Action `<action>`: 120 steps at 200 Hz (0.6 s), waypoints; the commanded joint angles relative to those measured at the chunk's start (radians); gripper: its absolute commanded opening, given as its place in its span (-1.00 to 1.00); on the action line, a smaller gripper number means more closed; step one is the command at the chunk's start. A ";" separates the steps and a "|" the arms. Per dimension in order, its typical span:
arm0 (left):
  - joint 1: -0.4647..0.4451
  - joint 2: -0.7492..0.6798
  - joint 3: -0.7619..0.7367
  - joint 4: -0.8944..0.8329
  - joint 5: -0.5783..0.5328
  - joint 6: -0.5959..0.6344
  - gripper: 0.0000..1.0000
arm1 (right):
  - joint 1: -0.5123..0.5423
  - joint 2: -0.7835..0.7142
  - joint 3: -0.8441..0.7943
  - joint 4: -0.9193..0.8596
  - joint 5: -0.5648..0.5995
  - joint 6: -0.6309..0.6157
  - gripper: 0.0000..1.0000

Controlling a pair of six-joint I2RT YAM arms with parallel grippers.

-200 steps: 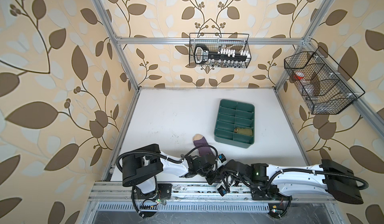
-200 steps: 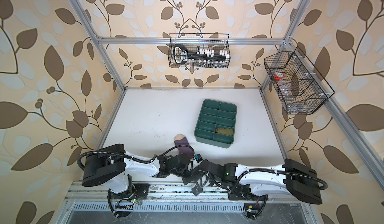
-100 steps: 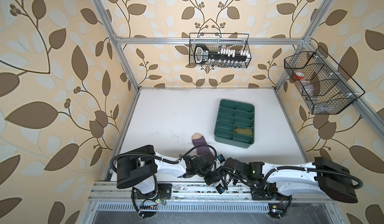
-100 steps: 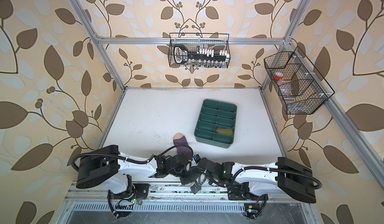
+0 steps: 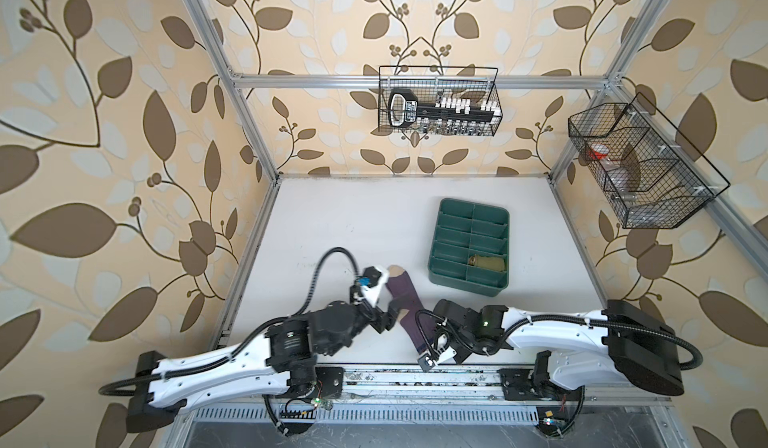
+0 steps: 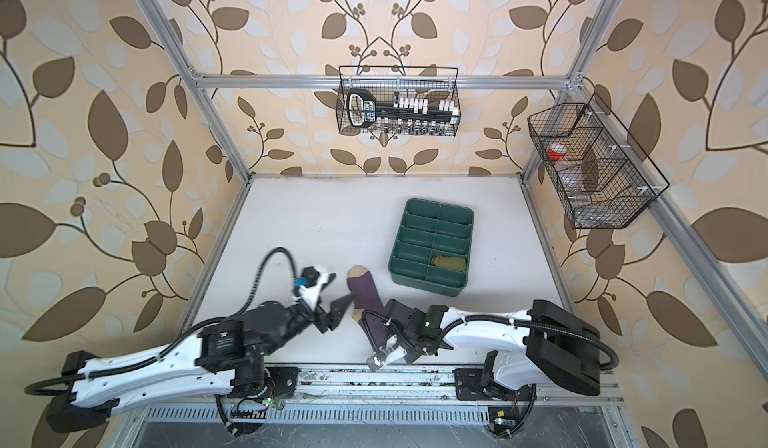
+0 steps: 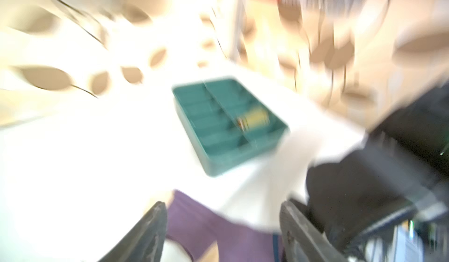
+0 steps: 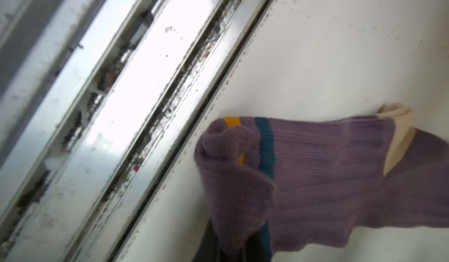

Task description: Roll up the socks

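The purple sock [image 5: 405,296] [image 6: 365,292] lies on the white table [image 5: 353,226] close to its front edge, between the two arms. Its beige toe points toward the back wall and sits just left of the near corner of the green tray [image 5: 469,285] [image 6: 424,285]. The right gripper [image 5: 422,342] [image 8: 233,248] is clamped tight on the cuff end of this sock. In the right wrist view the cuff, with its yellow and navy stripes, is bunched and lifted off the table above the dark fingers. The rest of the sock trails flat across the surface to the beige heel, away from the metal rail [image 8: 145,103] at the table's edge. The left gripper [image 5: 388,319] [image 6: 336,313] [image 7: 223,224] stands with its jaws spread wide beside the sock's middle and grips nothing. In the left wrist view, which is badly blurred, the purple fabric [image 7: 206,226] shows between and beyond the two parted fingers [image 7: 150,234]. The olive sock [image 5: 488,262] [image 6: 449,262] [image 7: 255,118] is rolled up in the tray. It sits in a right-hand compartment one row back from the tray's near edge, well apart from both grippers.
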 commanded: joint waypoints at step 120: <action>-0.023 0.263 0.376 -0.751 0.192 0.922 0.53 | -0.132 0.687 0.723 -0.467 -0.451 0.521 -1.00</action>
